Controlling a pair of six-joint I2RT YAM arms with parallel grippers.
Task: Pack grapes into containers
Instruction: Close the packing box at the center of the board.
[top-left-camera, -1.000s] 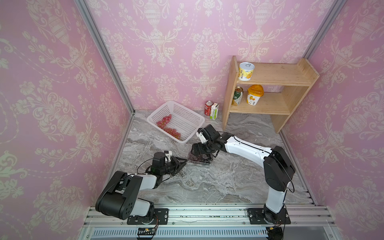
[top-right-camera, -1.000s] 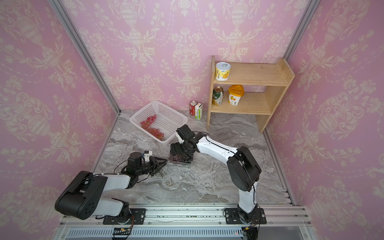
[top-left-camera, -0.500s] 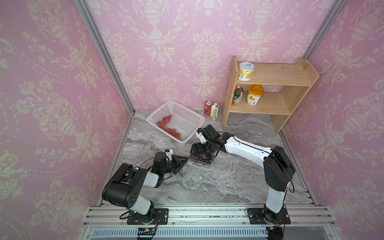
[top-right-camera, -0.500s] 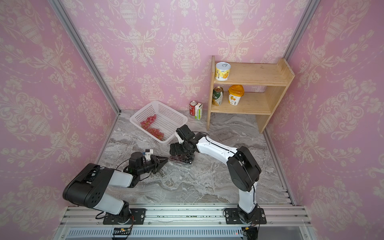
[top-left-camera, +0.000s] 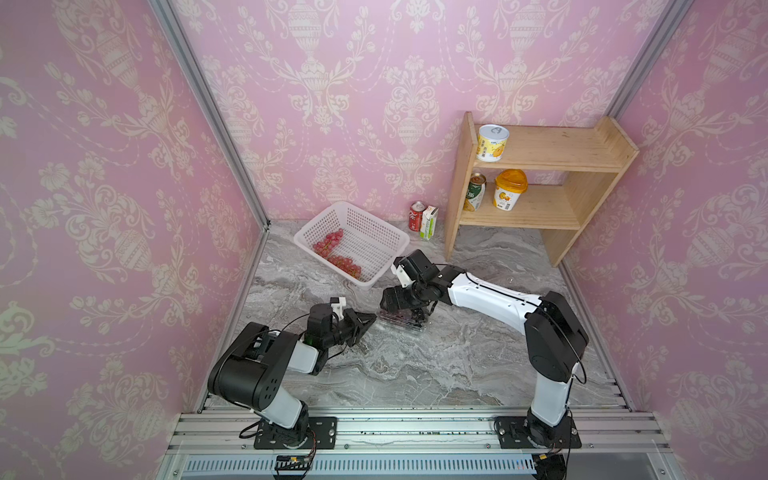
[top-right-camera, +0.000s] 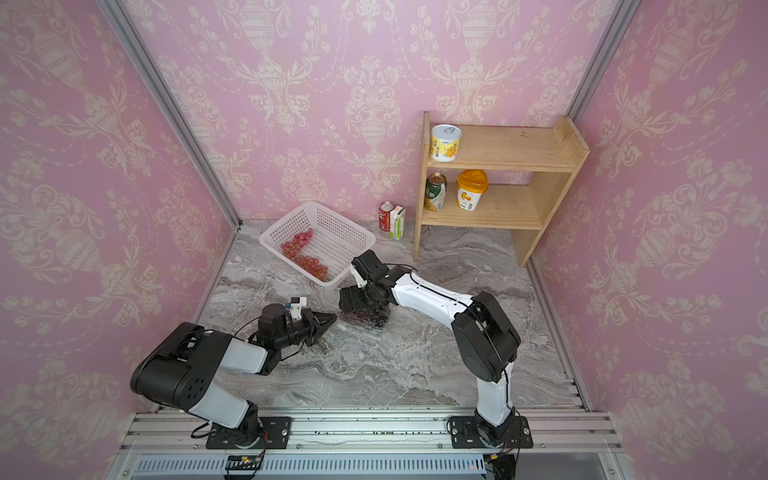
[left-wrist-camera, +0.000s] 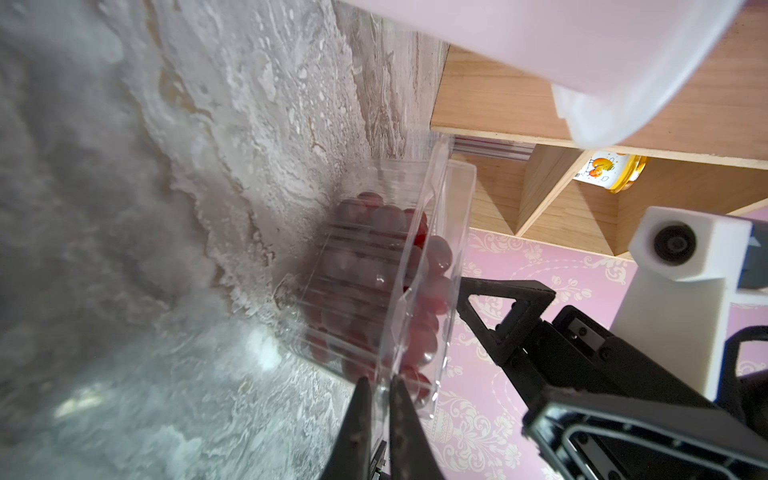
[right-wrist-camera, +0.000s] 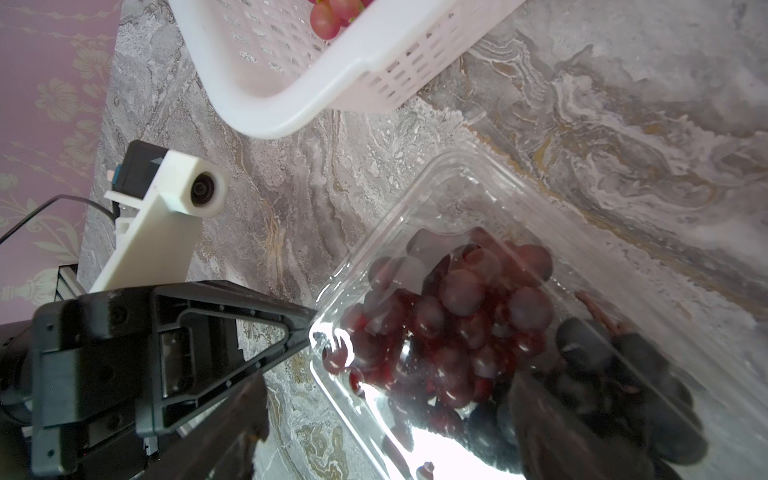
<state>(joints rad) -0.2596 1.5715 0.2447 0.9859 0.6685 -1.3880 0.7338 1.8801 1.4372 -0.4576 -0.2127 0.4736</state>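
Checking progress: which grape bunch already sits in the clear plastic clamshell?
The dark red-purple bunch in the clamshell; the two pink-red bunches lie in the white perforated plastic basket.

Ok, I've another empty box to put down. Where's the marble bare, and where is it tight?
Bare: the wide marble stretch between the clamshell and the front rail. Tight: between the basket and the clamshell, where the left gripper and right gripper meet.

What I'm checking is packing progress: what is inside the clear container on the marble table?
A bunch of dark red grapes lies inside the container, seen through its clear plastic. A dark blurred shape covers one end, so anything there cannot be seen.
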